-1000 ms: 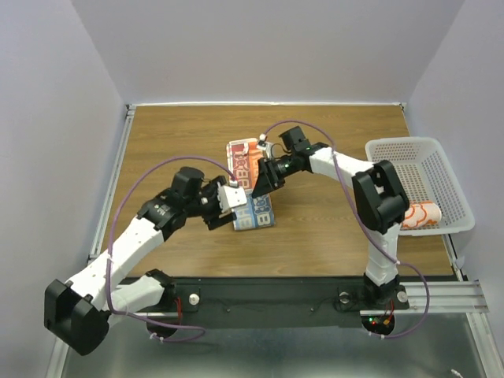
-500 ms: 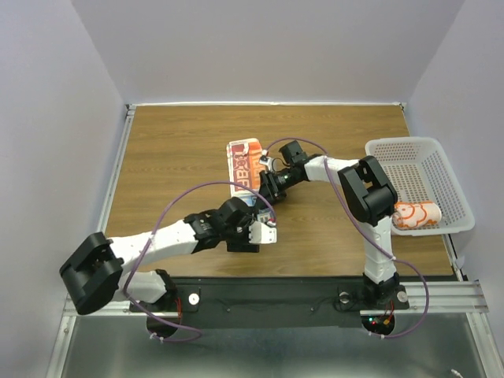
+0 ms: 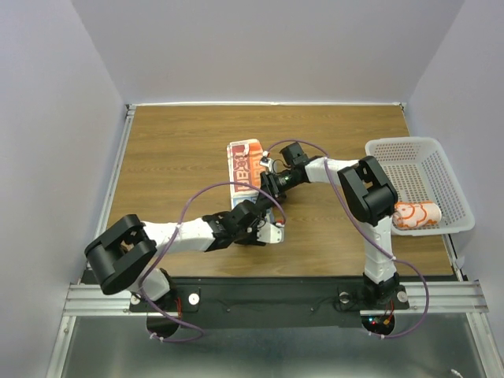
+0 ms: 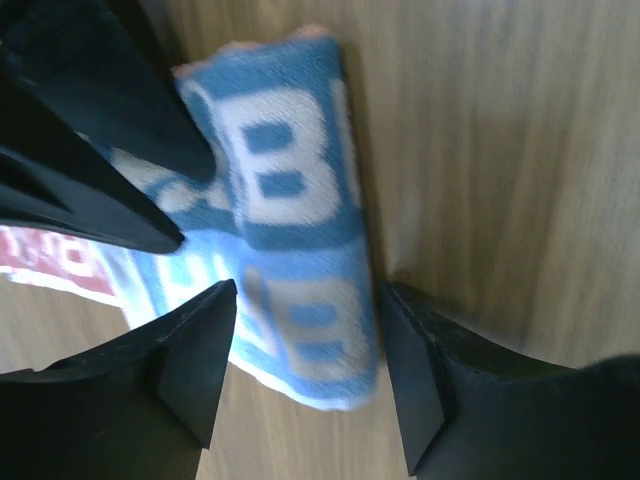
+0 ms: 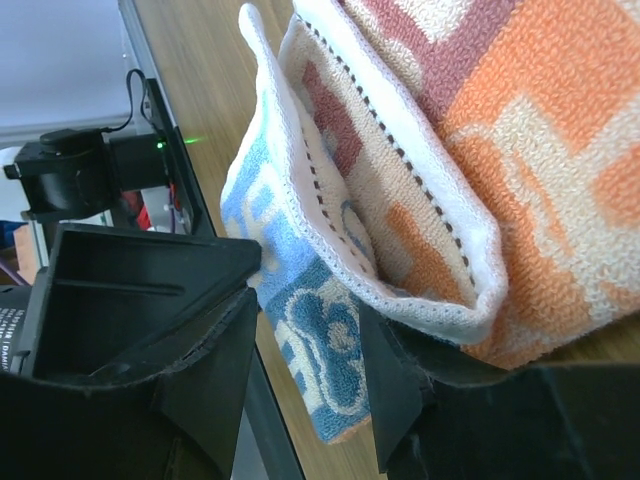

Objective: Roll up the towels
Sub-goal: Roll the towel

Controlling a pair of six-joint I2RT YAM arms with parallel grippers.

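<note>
One towel (image 3: 244, 163), orange print at its far end and blue lettering at its near end, lies partly folded mid-table. Its blue end (image 4: 290, 200) sits between the fingers of my left gripper (image 3: 272, 230) (image 4: 305, 370), which stands open astride it with a little space on each side. My right gripper (image 3: 266, 187) (image 5: 305, 390) is at the towel's middle. The blue layer (image 5: 320, 340) fills the gap between its fingers, and the orange fold (image 5: 500, 150) drapes over its right finger (image 5: 400, 390). A second towel (image 3: 415, 214), rolled, lies in the basket.
The white perforated basket (image 3: 409, 146) stands at the table's right edge, beside the right arm's elbow. Both arms cross the near middle of the table, with purple cables looping above them. Bare wood lies to the far side and left.
My left gripper swung from the towel's left side round to its near blue end and narrowed a little. My right gripper came down to the towel and closed slightly.
</note>
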